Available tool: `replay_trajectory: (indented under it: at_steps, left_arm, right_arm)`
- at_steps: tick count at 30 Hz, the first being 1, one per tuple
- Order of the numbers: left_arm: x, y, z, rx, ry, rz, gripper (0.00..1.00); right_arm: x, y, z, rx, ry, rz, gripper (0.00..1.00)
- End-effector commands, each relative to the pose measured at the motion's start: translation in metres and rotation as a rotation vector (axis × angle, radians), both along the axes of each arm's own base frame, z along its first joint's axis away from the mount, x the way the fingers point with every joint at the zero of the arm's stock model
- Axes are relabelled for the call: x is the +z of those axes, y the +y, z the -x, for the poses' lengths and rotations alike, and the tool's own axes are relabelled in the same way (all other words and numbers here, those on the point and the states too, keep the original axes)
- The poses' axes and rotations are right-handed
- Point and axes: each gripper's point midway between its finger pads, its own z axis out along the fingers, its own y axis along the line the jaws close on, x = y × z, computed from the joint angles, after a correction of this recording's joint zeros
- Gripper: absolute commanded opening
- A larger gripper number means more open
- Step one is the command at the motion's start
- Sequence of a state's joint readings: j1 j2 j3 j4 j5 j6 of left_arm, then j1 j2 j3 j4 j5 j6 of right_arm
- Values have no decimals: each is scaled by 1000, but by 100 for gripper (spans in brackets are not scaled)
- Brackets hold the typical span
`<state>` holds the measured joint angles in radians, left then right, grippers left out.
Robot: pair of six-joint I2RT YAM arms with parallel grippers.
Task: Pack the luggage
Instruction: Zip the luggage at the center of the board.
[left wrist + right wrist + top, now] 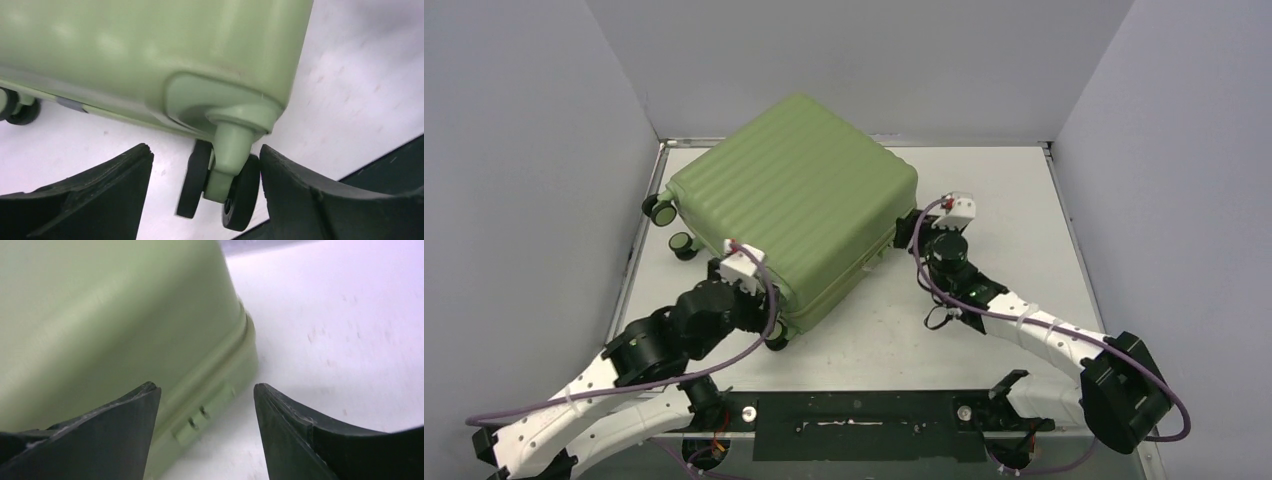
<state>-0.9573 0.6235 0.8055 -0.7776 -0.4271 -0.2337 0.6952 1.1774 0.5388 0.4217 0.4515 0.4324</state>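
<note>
The luggage (794, 200) is a light-green ribbed hard-shell suitcase, lying shut and flat, turned at an angle on the table. My left gripper (764, 320) is at its near corner, open, with the corner's black twin wheel (240, 192) between the fingers (204, 150); the right finger (300, 200) is against the wheel, the left one stands apart. My right gripper (906, 232) is at the suitcase's right side, open (204, 387), with the shell's seam and a small green tab (200, 422) just ahead of it. The luggage (100, 315) fills the left of that view.
Two more black wheels (662, 210) stick out at the suitcase's left side near the left wall. The white table (1024, 200) is closed in by grey walls at left, back and right. A black strip (864, 412) runs along the near edge between the arm bases.
</note>
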Motion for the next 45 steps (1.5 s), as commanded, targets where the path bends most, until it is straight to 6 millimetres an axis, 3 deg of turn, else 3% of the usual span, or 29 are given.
replay_trajectory:
  at_steps: [1, 5, 9, 14, 20, 26, 31, 36, 45]
  left_arm:
    - [123, 28, -23, 272, -262, 394, 78]
    - [145, 16, -35, 321, -259, 461, 82]
    - [142, 0, -49, 381, -207, 472, 84]
    - [128, 4, -54, 468, -180, 513, 86]
    - [108, 4, -60, 501, -138, 507, 89]
    - [69, 12, -84, 543, -13, 502, 91]
    - [42, 33, -100, 570, 70, 521, 91]
    - [27, 2, -116, 418, 149, 524, 89]
    - [30, -55, -159, 116, 157, 511, 88]
  right_arm:
    - [78, 6, -35, 64, -33, -227, 71]
    - [132, 1, -70, 104, -73, -315, 79]
    - [145, 32, -113, 227, 18, -316, 90]
    - [112, 64, -153, 305, 197, -287, 95]
    - [62, 62, -161, 272, 350, -198, 97]
    - [34, 78, -131, 428, 436, -198, 93]
    - [6, 73, -90, 478, 529, -196, 85]
    - [-6, 59, -49, 468, 574, -228, 80]
    - [-18, 38, 20, 404, 609, -305, 73]
